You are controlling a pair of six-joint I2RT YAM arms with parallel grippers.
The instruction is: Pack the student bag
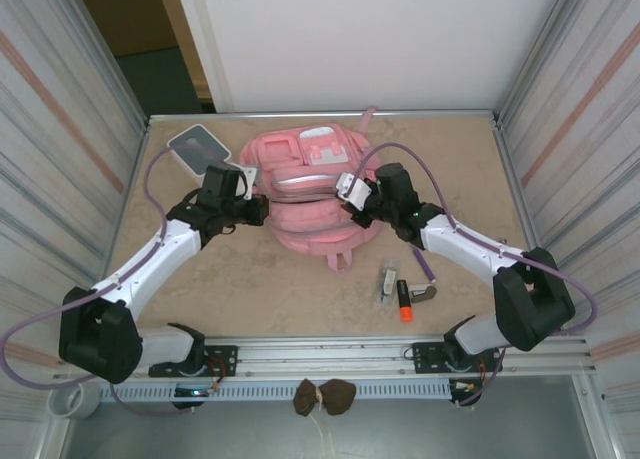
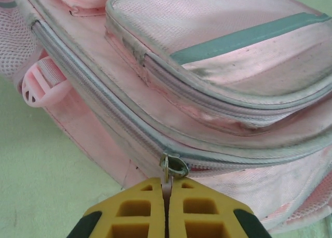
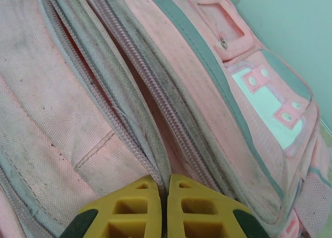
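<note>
One pink backpack (image 1: 305, 194) lies at the table's (image 1: 250, 289) far middle. Left wrist view: left fingers (image 2: 205, 192) pinch its zip pull (image 2: 174, 165), likely to open it. Right wrist view: right fingers (image 3: 192, 185), pressed together on fabric beside a zip (image 3: 150, 129), probably brace it.

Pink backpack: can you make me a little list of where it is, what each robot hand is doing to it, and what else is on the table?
bag: student bag, lying in the middle of the table
left hand: shut on the zip pull
right hand: shut, seems to pinch the bag's fabric beside a zip
zip near the right hand: looks open
other things: grey-and-white box at the back left; marker with an orange end at the front right
</note>
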